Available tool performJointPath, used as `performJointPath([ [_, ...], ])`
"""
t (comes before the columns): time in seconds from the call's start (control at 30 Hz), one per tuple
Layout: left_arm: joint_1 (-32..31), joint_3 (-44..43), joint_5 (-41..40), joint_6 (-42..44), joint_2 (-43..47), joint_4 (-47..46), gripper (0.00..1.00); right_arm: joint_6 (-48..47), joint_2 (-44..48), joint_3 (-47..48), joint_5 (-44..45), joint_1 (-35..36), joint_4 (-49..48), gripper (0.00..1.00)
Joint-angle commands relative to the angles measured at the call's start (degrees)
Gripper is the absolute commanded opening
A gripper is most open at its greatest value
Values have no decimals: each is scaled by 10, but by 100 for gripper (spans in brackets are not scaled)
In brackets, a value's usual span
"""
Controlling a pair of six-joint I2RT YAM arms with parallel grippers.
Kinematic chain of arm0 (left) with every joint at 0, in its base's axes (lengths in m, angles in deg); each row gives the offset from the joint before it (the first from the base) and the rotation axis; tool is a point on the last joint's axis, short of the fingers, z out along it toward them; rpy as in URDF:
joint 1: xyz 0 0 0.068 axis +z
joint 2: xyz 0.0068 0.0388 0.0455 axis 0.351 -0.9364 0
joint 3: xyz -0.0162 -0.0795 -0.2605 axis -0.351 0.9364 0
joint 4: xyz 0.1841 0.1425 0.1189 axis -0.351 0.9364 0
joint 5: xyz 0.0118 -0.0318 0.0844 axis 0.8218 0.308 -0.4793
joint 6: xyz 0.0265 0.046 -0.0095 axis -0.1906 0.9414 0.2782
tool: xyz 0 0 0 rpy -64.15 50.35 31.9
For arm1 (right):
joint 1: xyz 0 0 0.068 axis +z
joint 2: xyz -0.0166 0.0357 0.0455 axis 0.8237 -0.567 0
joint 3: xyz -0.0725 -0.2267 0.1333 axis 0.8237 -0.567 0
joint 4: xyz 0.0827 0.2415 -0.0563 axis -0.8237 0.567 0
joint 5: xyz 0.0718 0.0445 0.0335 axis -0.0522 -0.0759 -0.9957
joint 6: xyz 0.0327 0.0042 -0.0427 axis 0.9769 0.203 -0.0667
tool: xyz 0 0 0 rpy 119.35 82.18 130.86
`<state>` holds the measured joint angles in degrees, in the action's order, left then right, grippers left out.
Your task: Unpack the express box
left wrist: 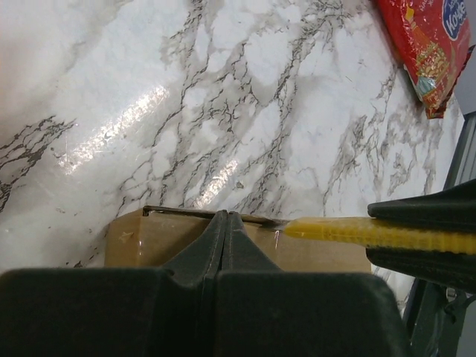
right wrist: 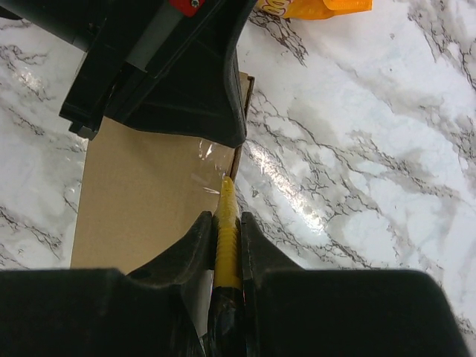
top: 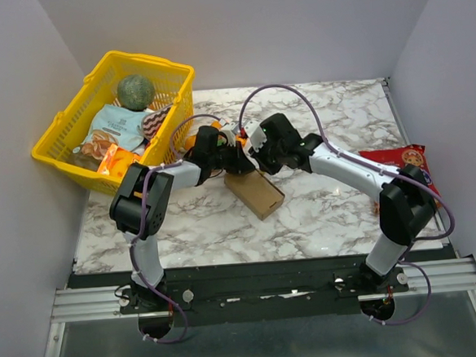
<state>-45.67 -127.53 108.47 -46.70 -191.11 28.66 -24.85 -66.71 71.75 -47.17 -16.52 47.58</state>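
Observation:
The express box (top: 255, 193) is a small brown cardboard box lying flat mid-table; it also shows in the left wrist view (left wrist: 149, 238) and the right wrist view (right wrist: 141, 201). My right gripper (right wrist: 225, 223) is shut on a yellow utility knife (right wrist: 227, 238). The knife tip rests at the taped edge of the box lid, seen too in the left wrist view (left wrist: 349, 232). My left gripper (left wrist: 225, 219) is shut and empty, its tips pressing on the box top by the same edge. Both grippers meet over the box's far end (top: 241, 158).
A yellow basket (top: 65, 154) at the back left holds snack packets and a green ball (top: 135, 91). A red snack bag (top: 400, 163) lies at the right edge. An orange packet (right wrist: 316, 7) lies just beyond the box.

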Motion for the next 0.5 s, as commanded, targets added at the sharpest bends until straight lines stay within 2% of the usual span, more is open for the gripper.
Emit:
performJointPath([
  [0.0, 0, 7, -108, 38, -19, 73, 0, 36, 28, -1, 28, 9, 38, 0],
  [0.2, -1, 7, -118, 52, 5, 90, 0, 16, 11, 14, 55, 11, 24, 0],
  [0.47, -1, 19, -118, 58, 27, 89, 0, 24, 11, 9, 39, 11, 39, 0],
])
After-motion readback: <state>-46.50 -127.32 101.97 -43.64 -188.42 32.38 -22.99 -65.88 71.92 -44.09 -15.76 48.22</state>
